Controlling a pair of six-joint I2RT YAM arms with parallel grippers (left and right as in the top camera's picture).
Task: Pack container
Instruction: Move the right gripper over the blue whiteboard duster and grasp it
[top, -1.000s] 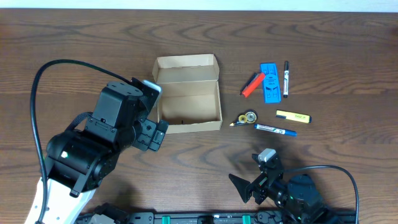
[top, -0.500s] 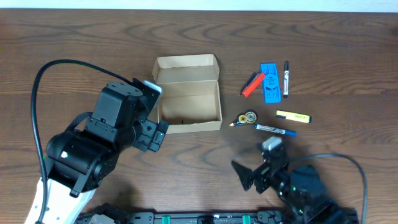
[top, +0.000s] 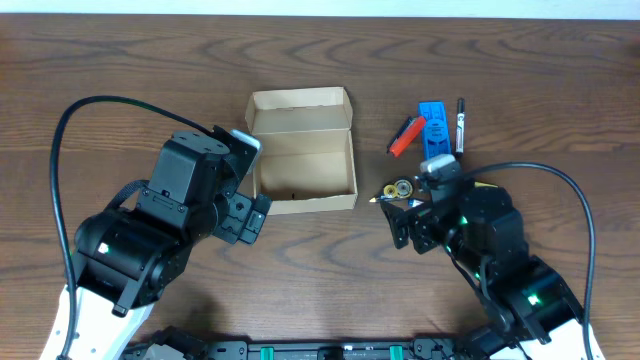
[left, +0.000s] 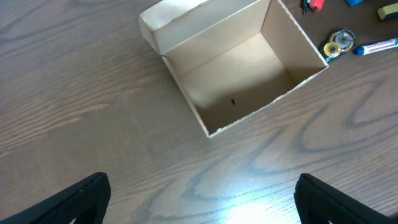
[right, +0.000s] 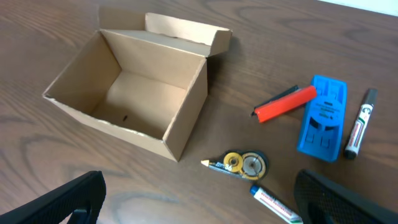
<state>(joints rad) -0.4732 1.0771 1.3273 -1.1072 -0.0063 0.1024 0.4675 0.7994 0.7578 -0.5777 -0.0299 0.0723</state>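
- Here's the container (top: 303, 150), sitting open near the middle of the desk (top: 150, 60), with its flap lid folded back on the far side.
- The left wrist view looks straight into the container (left: 236, 81): bare cardboard, one small dark speck on the floor, nothing packed.
- The left claw (top: 250, 218) hangs just beside the box's near-left corner, not touching it.
- From its own camera the left claw (left: 202, 186) is spread wide, a dark finger at each lower corner and only wood grain between them.
- Over on the right side, the right claw (top: 403, 225) hovers just near of the little yellow-wheeled gadget (top: 398, 189), right of the box's front corner.
- The right claw (right: 199, 193) is also released: fingers far apart, gripping nothing.
- The right wrist view has the container (right: 134, 99) at upper left, with the loose items to its right.
- Loose items on the desk: a red marker (right: 285, 103) touching a blue plastic case (right: 323, 118), and a black marker (right: 359, 130) just beyond the case.
- Nearer the claw lie the yellow-wheeled gadget (right: 244, 163) and a blue-and-white marker (right: 273, 202).
- All of these are outside the box, well apart from its walls.
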